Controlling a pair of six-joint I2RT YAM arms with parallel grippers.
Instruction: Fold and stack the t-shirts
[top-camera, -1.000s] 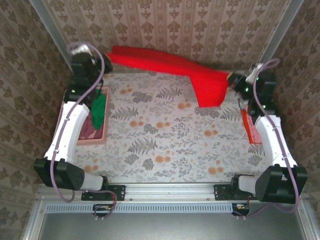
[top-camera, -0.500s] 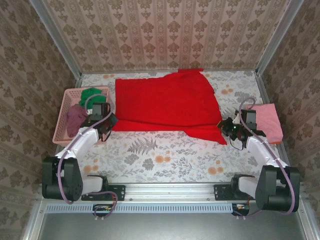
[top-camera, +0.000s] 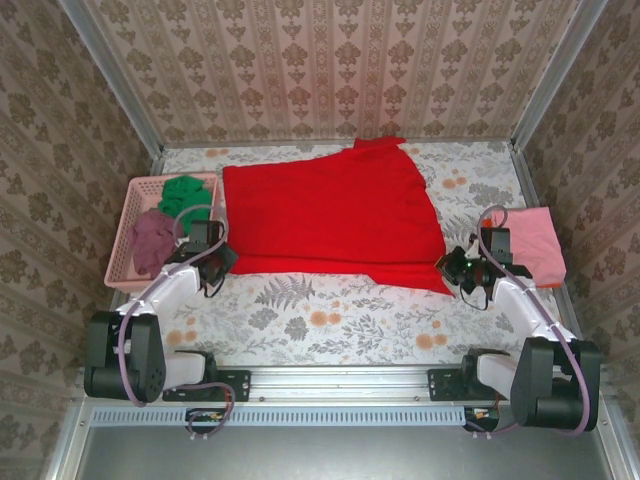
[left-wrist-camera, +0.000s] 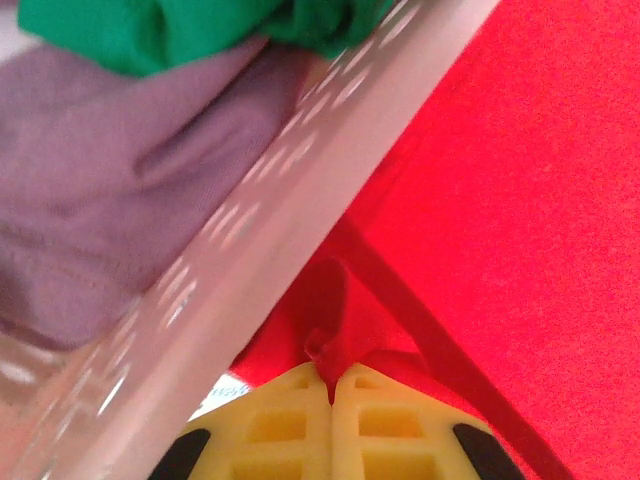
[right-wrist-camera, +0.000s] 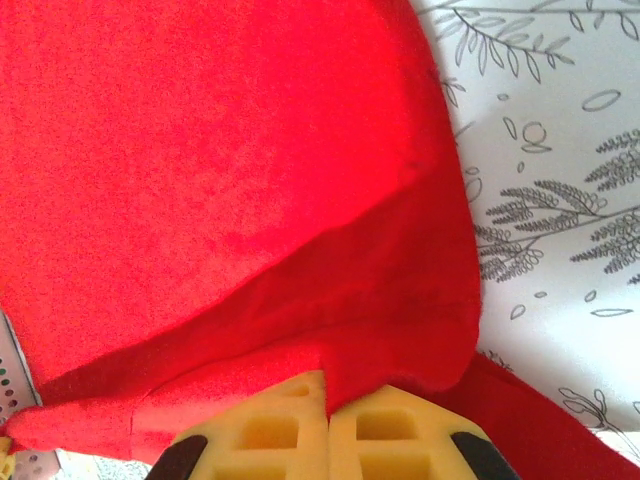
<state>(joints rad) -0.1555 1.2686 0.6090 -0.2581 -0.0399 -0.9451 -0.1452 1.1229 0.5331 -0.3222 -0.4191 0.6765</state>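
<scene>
My left gripper (left-wrist-camera: 332, 376) is clenched on a bunched near corner of the red t-shirt (top-camera: 330, 215), right against the wall of the pink basket (top-camera: 118, 255). My right gripper (right-wrist-camera: 328, 386) pinches the other near corner, low over the table (top-camera: 330, 320). A second ago I held this shirt stretched high by the far wall; now it lies spread flat mid-table. The green t-shirt (top-camera: 182, 190) and maroon t-shirt (top-camera: 152, 240) sit in the basket, and the pink t-shirt (top-camera: 540, 235) lies beside my right arm.
</scene>
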